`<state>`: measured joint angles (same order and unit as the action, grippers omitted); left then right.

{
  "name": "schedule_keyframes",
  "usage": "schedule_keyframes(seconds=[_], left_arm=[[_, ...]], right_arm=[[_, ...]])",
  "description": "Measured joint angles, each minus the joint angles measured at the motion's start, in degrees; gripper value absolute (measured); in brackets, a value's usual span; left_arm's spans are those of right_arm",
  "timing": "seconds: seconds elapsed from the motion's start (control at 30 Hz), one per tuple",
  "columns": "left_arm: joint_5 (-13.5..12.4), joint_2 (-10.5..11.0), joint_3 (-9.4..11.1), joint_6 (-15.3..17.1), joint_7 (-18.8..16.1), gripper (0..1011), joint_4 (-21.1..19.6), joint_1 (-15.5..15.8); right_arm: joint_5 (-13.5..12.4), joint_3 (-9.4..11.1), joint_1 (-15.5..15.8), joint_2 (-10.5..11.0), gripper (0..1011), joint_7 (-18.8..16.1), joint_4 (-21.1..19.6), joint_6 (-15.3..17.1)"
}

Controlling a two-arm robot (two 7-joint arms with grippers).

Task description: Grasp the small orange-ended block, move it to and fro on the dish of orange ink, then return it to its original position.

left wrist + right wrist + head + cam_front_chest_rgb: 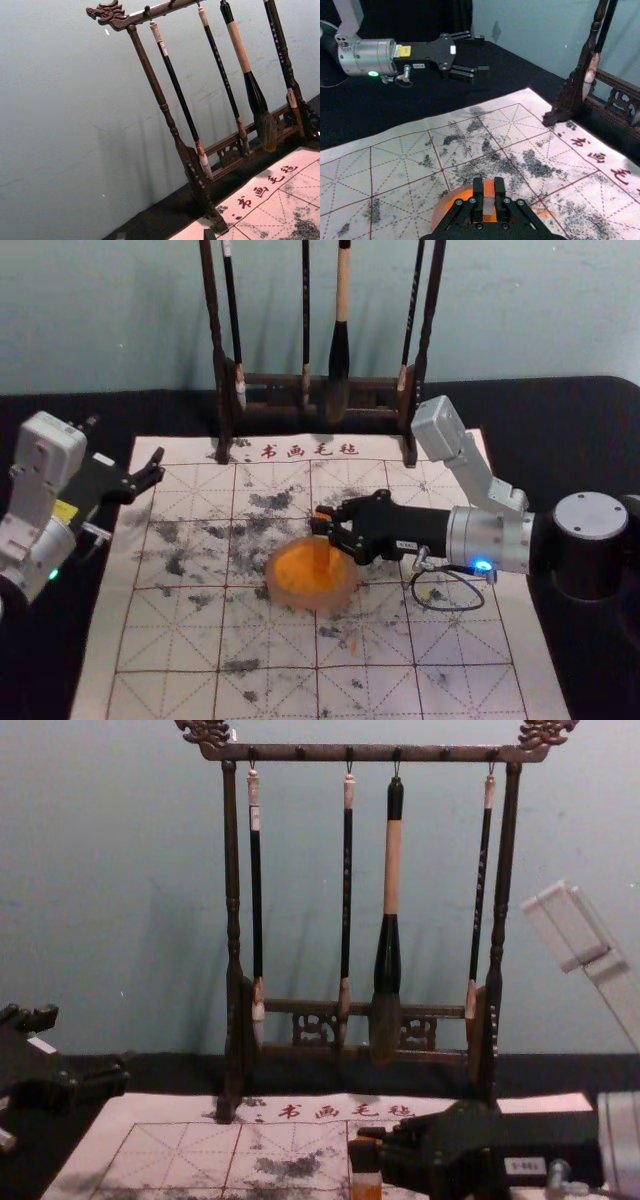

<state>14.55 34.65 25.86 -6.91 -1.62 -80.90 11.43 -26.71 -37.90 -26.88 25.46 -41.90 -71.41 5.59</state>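
Observation:
My right gripper [326,526] is over the dish of orange ink [283,592], shut on the small orange-ended block [321,558], which stands upright with its lower part at the ink. In the right wrist view the right gripper [489,200] pinches the block [489,188] between its two fingers, the dish [439,209] beneath. From the chest, the block [367,1184] hangs below the right gripper [368,1152]. Whether its lower end touches the ink cannot be told. My left gripper [140,472] is parked open at the left edge of the mat, away from the dish.
A gridded calligraphy mat [170,640] with dark ink smudges lies under the dish. Behind it stands a dark wooden rack [233,920] with several hanging brushes, including a thick one [388,950]. A small orange smear [542,212] marks the mat beside the dish.

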Motion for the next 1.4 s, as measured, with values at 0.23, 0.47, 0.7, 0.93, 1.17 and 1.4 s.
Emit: schedule_keyframes(seconds=[0.23,0.47,0.7,0.93,1.17,1.4], left_arm=[[0.0,0.0,0.0,0.0,0.0,1001,0.0,0.0],[0.0,0.0,0.0,0.0,0.0,1001,0.0,0.0],[0.0,0.0,0.0,0.0,0.0,1001,0.0,0.0],[0.0,0.0,0.0,0.0,0.0,1001,0.0,0.0],[0.0,0.0,0.0,0.0,0.0,1001,0.0,0.0],[0.0,0.0,0.0,0.0,0.0,1001,0.0,0.0]], right_arm=[[-0.2,-0.3,0.2,0.3,129,-0.4,-0.5,-0.1],[-0.2,-0.8,0.3,0.4,129,-0.7,-0.7,-0.1],[-0.2,-1.1,0.3,0.3,129,-0.7,-1.0,0.0],[-0.4,-1.5,0.5,0.0,129,-0.8,-1.3,0.2],[-0.4,-2.0,0.2,-0.5,129,-0.8,-1.0,0.4],[-0.4,-2.2,-0.4,-1.4,129,-0.6,-0.2,0.4]])
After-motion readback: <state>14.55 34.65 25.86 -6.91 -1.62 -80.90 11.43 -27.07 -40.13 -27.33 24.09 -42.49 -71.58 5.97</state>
